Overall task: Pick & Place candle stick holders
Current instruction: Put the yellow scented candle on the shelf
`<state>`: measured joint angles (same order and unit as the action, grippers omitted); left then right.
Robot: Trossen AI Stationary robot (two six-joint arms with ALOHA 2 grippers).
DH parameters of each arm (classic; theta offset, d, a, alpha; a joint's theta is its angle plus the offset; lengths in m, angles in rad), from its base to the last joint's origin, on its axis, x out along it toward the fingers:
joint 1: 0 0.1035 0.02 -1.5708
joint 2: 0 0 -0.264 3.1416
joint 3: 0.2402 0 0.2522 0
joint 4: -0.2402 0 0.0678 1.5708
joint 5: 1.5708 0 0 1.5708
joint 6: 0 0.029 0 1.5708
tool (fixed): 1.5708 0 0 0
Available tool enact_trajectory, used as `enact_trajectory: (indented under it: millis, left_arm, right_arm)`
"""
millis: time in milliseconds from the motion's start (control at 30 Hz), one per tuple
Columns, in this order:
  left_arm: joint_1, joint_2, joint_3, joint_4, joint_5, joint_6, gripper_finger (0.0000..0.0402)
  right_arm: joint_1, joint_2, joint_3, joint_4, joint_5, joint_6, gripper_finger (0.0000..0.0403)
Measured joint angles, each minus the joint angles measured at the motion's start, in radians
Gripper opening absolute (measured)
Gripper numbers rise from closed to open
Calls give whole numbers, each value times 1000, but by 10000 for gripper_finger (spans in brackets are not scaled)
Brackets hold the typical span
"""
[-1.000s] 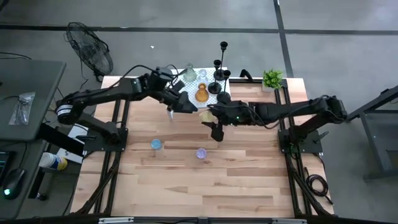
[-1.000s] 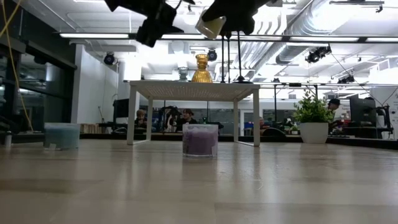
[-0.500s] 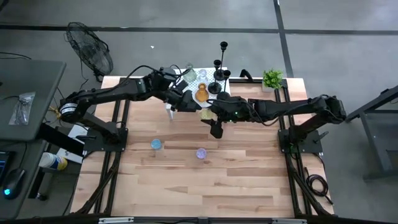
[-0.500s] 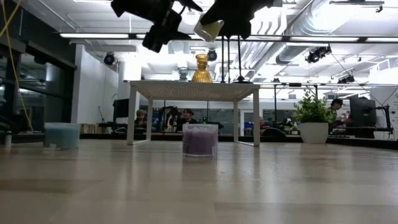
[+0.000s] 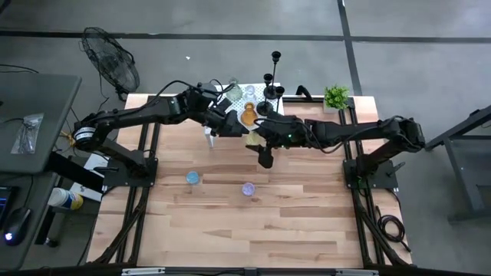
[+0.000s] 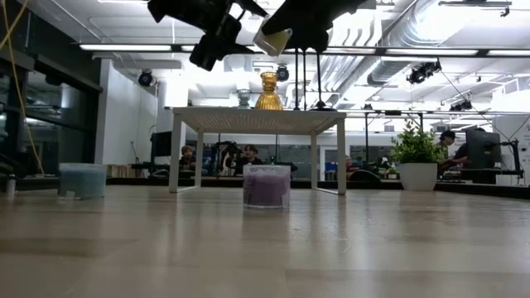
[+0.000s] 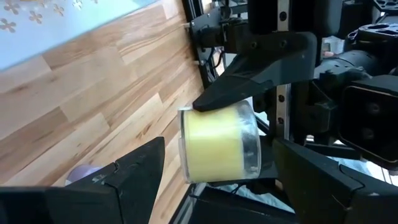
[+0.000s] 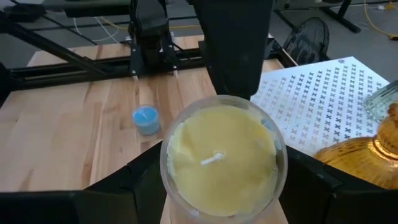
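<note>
Two dark fingers of the right gripper (image 8: 217, 205) are clamping a yellow candle glass (image 8: 219, 158) (wick showing on top), holding it in the air just beside the white perforated stand (image 5: 270, 107). The left gripper (image 5: 224, 126) is hovering close by, jaws spread and empty. Blue glass (image 5: 192, 178) and purple glass (image 5: 248, 188) are sitting on the table (image 5: 253, 230).

place: lab | evidence: exposed ceiling ducts (image 6: 431, 33), concrete floor (image 5: 230, 19)

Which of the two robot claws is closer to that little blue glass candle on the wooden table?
Left. The left gripper hangs above and beyond the blue glass candle; the right gripper, holding a yellow glass candle, is farther away on the right.
</note>
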<state>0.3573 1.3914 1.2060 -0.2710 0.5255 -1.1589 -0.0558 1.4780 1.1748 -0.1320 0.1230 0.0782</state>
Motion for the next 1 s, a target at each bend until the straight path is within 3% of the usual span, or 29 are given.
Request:
enact_trajectory:
  millis: [600,1000]
  left_arm:
    - [0,7,1,2,-19,1,291]
    - [-5,45,1,21,24,-1,285]
  right_arm:
    - [-42,2,0,59,-51,-4,237]
    - [-42,3,-2,46,-46,2,237]
